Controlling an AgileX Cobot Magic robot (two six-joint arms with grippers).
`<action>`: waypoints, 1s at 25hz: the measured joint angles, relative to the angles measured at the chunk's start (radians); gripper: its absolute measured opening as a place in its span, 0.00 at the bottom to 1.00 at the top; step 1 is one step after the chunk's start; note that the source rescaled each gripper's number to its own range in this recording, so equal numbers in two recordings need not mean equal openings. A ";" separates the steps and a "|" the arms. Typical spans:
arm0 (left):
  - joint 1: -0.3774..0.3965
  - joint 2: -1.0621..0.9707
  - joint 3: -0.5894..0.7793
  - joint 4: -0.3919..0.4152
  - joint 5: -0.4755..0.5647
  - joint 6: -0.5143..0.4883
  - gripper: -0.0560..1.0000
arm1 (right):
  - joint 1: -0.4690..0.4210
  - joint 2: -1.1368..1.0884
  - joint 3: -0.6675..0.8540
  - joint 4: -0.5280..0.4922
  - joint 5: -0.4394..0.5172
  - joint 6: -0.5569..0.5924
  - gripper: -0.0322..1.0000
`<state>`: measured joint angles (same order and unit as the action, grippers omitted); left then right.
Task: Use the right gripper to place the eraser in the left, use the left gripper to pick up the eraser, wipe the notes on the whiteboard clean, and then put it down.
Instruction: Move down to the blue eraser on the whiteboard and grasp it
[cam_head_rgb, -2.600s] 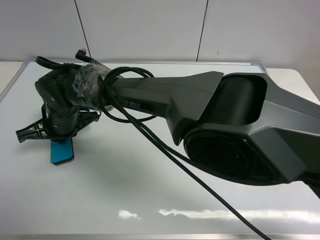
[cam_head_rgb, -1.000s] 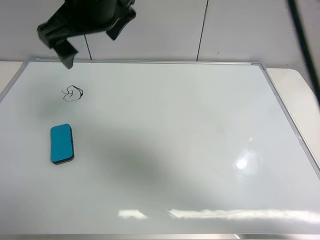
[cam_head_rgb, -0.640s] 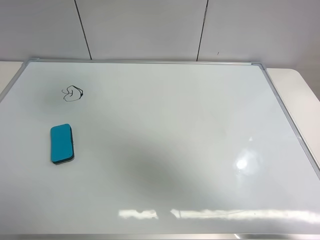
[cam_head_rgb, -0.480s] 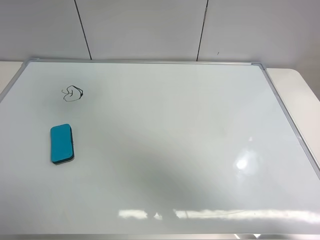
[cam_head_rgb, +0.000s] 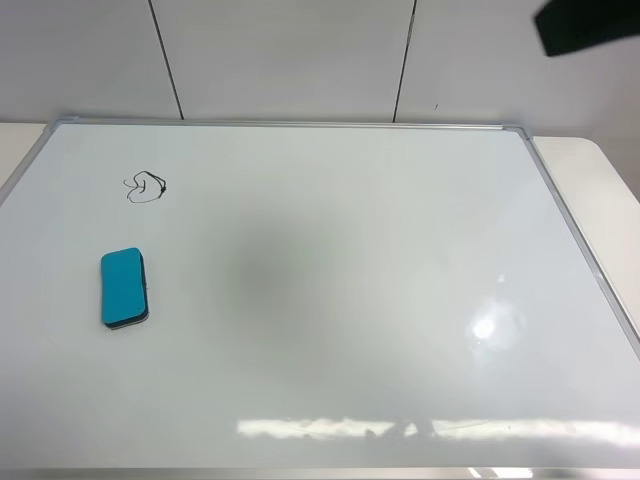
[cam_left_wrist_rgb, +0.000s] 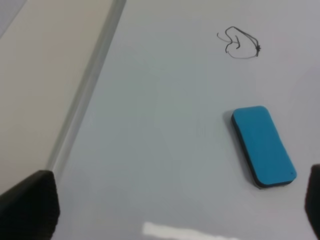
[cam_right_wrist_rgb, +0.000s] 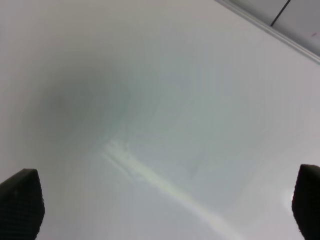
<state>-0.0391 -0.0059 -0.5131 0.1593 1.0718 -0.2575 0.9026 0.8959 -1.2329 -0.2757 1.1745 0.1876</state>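
Eraser (cam_head_rgb: 125, 288): lies flat on the whiteboard (cam_head_rgb: 360, 300), left side, felt down, long axis running near to far. Apart from the notes (cam_head_rgb: 145, 187), which sit farther back on the same side.

Handling (judged): likely light, with a stiff body and a soft, thin felt sole. The board is glossy, so a sideways nudge may send it sliding. Best taken across the short width, on the two long sides about midway along, with the pads on the body above the felt. The rounded corners give a poor hold.

Looks: teal-blue oblong, rounded corners, smooth top, dark strip of felt showing along the lower edge.

Left gripper (cam_left_wrist_rgb: 170, 207): jaws spread wide, nothing between them, above the board near the eraser, not touching it.

Right gripper (cam_right_wrist_rgb: 165, 202): jaws spread wide, empty, over bare board.
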 joint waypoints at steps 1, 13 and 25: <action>0.000 0.000 0.000 0.000 0.000 0.000 1.00 | 0.000 -0.060 0.055 0.002 -0.013 0.019 1.00; 0.000 0.000 0.000 0.001 0.000 0.000 1.00 | -0.002 -0.698 0.509 0.000 -0.038 0.087 1.00; 0.000 0.000 0.000 0.001 0.000 0.000 1.00 | -0.550 -0.898 0.681 0.046 -0.066 -0.060 1.00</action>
<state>-0.0391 -0.0059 -0.5131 0.1602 1.0718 -0.2575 0.3526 -0.0021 -0.5521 -0.2301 1.1081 0.1274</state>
